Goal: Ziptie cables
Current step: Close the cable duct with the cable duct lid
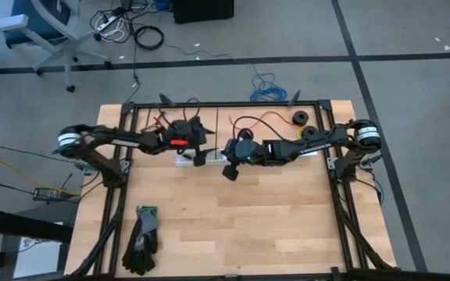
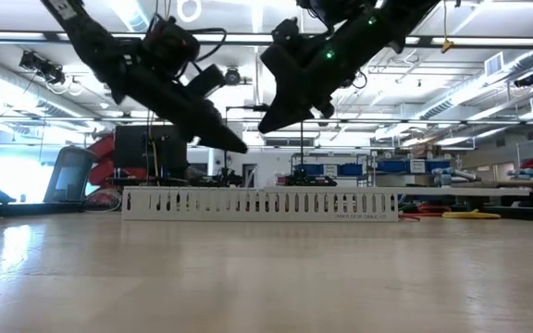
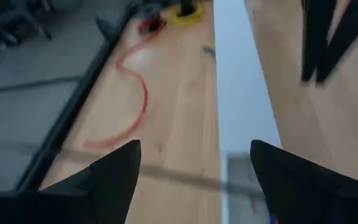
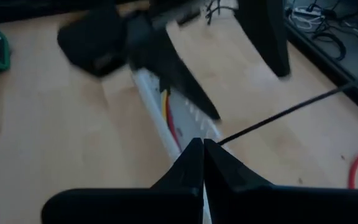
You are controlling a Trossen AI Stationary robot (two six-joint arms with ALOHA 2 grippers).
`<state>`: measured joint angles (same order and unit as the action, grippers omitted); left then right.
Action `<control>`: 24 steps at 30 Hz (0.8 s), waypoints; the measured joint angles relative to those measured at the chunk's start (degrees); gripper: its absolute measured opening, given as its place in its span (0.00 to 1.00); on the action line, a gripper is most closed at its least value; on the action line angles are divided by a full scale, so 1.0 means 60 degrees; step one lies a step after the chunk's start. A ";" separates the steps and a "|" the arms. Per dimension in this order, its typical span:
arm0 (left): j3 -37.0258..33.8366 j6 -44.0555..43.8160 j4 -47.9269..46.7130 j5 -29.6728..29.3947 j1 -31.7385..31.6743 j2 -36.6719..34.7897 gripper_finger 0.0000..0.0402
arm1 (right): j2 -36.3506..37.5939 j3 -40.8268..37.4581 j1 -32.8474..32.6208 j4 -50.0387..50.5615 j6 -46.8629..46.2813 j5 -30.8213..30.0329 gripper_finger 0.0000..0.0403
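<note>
A white slotted channel (image 2: 262, 203) lies across the far half of the table. Inside it, the right wrist view shows yellow and red wires of the cables (image 4: 168, 115). My left gripper (image 3: 194, 180) hangs open, clear above the channel (image 3: 235, 93), with nothing between its fingers. My right gripper (image 4: 202, 163) is shut and hovers above the channel's near side, its tips close to the left gripper's fingers (image 4: 173, 74). In the low view both grippers (image 2: 225, 141) (image 2: 274, 118) hang clear above the channel. A thin black strand (image 4: 291, 109) sticks up from the channel and reaches out over the far frame bar.
A loose red wire (image 1: 260, 121) curls on the far part of the table, near a yellow spool (image 1: 299, 119) and a dark spool (image 1: 311, 134). A pair of black and green gloves (image 1: 143, 238) lies near the front left. The black frame (image 1: 209, 104) rims the table.
</note>
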<state>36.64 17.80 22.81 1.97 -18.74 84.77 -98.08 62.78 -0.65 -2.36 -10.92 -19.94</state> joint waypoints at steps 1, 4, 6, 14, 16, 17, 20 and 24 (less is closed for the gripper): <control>-0.0003 -0.0006 -0.0486 -0.0092 0.0000 -0.0217 0.78 | 0.0000 0.0000 -0.0020 0.0083 -0.0031 0.0000 0.00; 0.0000 -0.0150 -0.1886 -0.0179 0.0000 -0.0846 0.78 | 0.0004 0.0007 -0.0133 0.0265 -0.0241 -0.0002 0.00; -0.0001 -0.0517 -0.2686 -0.0181 0.0000 -0.1191 0.78 | 0.0007 0.0011 -0.0270 0.0517 -0.0412 -0.0187 0.00; -0.0714 -0.1332 -0.3433 -0.0141 0.0018 -0.2501 0.78 | 0.0051 0.0011 -0.1386 0.2583 -0.1543 -0.2218 0.00; -0.1159 -0.1530 -0.3294 -0.0140 0.0018 -0.2954 0.78 | 0.0052 -0.0083 -0.1588 0.2869 -0.1723 -0.2229 0.00; -0.1368 -0.1595 -0.3102 -0.0138 0.0018 -0.3139 0.78 | 0.0063 -0.0218 -0.1650 0.2860 -0.1790 -0.2214 0.00; -0.2047 -0.2028 -0.2330 -0.0131 0.0018 -0.3718 0.78 | 0.0290 -0.0971 -0.1683 0.2648 -0.2263 -0.1924 0.00; -0.2722 -0.2297 -0.1429 0.0070 0.0079 -0.3956 0.78 | 0.1132 -0.2604 -0.1505 0.1187 -0.2570 -0.1438 0.00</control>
<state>20.31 4.02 14.24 2.39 -18.27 61.03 -91.29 47.16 -9.68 4.76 -26.34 -28.57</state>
